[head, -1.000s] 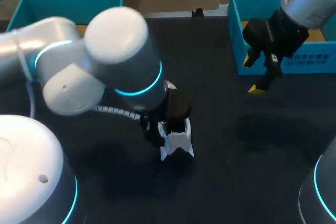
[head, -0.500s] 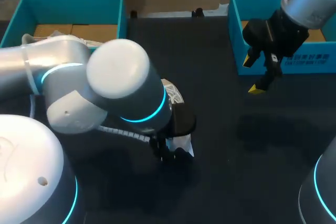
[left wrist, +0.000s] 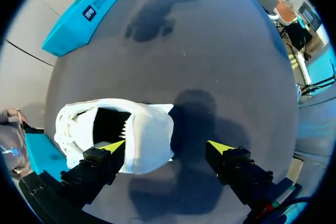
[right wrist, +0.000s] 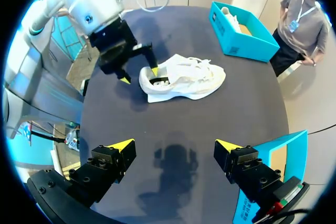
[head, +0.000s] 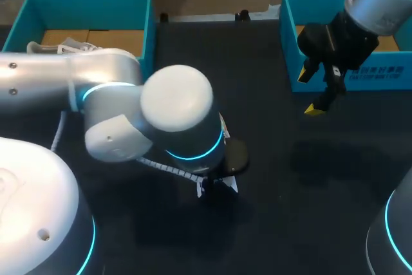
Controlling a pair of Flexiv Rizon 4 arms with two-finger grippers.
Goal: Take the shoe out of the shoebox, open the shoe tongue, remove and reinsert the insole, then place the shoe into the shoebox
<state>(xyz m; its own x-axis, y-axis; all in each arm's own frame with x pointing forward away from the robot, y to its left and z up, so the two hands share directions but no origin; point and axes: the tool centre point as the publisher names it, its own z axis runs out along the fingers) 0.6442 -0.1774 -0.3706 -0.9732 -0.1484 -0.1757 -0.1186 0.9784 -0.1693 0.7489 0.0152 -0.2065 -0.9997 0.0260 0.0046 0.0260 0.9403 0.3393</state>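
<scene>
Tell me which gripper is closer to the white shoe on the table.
Left. The left gripper is open at the heel of the shoe, one fingertip by its collar; the right gripper hangs well apart from it.

A dark table (head: pixel 277 165) carries a white shoe (right wrist: pixel 184 80) upright on its sole near the middle. The left box (head: pixel 96 1), teal, stands at eleven o'clock and the right box (head: pixel 288 27), also teal, at two o'clock.

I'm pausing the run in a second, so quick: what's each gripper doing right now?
Left gripper: open, one finger at the shoe opening, not clamped on it.
Right gripper: open, holding nothing.
</scene>
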